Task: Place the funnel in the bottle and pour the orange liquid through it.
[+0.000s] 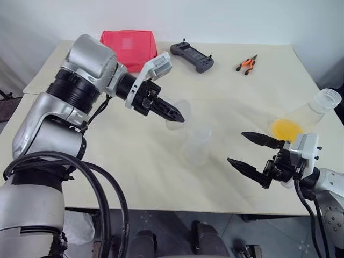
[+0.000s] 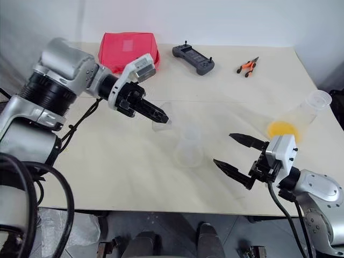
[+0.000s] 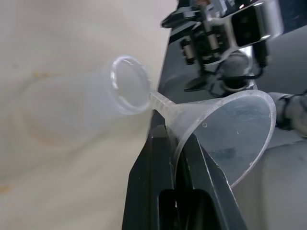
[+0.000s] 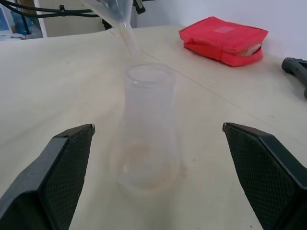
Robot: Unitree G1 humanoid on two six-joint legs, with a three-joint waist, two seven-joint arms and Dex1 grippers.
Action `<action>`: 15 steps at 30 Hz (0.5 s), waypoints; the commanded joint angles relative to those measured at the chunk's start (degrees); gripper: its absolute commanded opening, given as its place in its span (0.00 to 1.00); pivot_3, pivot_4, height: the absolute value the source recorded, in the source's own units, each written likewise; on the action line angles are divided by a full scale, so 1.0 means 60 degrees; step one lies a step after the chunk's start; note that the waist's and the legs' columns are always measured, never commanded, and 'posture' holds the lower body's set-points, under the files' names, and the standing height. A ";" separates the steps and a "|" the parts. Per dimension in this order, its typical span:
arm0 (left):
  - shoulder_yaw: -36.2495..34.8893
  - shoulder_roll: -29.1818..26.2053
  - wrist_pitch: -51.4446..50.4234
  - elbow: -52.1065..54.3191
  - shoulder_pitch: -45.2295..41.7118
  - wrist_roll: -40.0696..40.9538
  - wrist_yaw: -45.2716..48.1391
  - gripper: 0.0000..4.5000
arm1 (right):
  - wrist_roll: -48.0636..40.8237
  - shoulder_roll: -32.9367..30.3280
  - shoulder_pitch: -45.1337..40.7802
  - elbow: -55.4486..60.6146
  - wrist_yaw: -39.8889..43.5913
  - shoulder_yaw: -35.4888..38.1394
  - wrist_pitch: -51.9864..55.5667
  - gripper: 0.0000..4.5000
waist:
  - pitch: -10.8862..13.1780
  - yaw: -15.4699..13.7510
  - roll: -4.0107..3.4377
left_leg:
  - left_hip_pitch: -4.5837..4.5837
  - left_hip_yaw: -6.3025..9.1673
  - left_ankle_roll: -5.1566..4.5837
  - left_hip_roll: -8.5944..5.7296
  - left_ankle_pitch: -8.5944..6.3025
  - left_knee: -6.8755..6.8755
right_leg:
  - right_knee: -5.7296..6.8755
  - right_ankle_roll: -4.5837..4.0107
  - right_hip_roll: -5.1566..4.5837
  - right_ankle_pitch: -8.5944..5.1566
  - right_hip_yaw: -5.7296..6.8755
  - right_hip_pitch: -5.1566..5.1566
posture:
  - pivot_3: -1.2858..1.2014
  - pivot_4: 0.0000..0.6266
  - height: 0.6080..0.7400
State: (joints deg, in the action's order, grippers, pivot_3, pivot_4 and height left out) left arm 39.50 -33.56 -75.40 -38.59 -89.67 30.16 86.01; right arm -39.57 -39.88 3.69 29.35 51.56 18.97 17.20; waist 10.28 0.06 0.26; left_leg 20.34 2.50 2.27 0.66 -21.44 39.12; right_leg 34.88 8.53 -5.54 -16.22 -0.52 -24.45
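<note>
While the bottle (image 1: 195, 145) stands upright on the pale worktop (image 1: 134, 161) near the middle of the head views, the left tool (image 1: 174, 114) hangs just above and to the left of it, clenched on the funnel (image 3: 225, 129). In the left wrist view the two black fingers (image 3: 153, 182) pinch the cone wall of the funnel near where it narrows, and the spout points toward the open neck rim of the bottle – close beside the rim, though whether the tip has entered the neck I cannot tell. The right wrist view shows the spout slanting down to the rim from above. The right tool (image 1: 252, 152) sits at the lower right of the head views, released, its fingers spread wide and level, aimed toward the bottle but well apart from it. At the right edge of the worktop another clear flask (image 1: 317, 107) with a wide ribbed neck stands upright, and the orange liquid (image 1: 286, 129) glows as a patch at its bottom. Along the far edge, at the top of the frame, lie a red pouch (image 1: 130, 47), a dark handheld controller (image 1: 192, 56) and orange-handled pliers (image 1: 246, 64) – all well away from both tools.
</note>
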 commanded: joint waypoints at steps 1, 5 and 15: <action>0.0192 0.0293 0.0736 -0.0519 -0.0488 -0.0667 0.0968 0.01 | -0.0083 0.0074 0.0082 0.0455 -0.0068 0.0252 -0.0272 1.00 | 0.0001 -0.0001 0.0001 | 0.0000 -0.0001 0.0000 0.0000 0.0000 0.0000 | 0.0000 0.0000 0.0000 0.0000 -0.0001 0.0000 | 0.52 0.24 1.00; 0.0640 0.0682 0.1606 -0.1140 -0.0801 -0.1111 0.1081 0.01 | -0.0068 0.0096 0.0179 0.0471 -0.0130 0.0268 -0.0374 1.00 | 0.0003 -0.0006 0.0004 | 0.0000 -0.0003 -0.0002 0.0000 0.0001 0.0001 | 0.0003 0.0000 0.0000 0.0000 -0.0001 -0.0001 | 0.52 0.24 1.00; 0.1422 0.1701 0.3422 -0.2743 -0.1879 -0.1323 0.1081 0.01 | 0.0050 0.0228 0.0442 0.0586 -0.0299 0.0176 -0.0612 1.00 | 0.0006 -0.0024 0.0009 | 0.0002 -0.0004 -0.0005 -0.0003 0.0001 0.0005 | 0.0005 0.0003 -0.0001 0.0001 -0.0002 -0.0001 | 0.52 0.24 1.00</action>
State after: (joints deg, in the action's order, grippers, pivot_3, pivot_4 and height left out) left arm 47.57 -23.71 -56.35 -54.34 -98.39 22.19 86.06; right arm -39.17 -38.84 6.03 30.59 50.17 18.96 14.93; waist 10.31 -0.09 0.32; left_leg 20.35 2.48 2.24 0.64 -21.44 39.15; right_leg 34.92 8.55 -5.54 -16.22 -0.53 -24.46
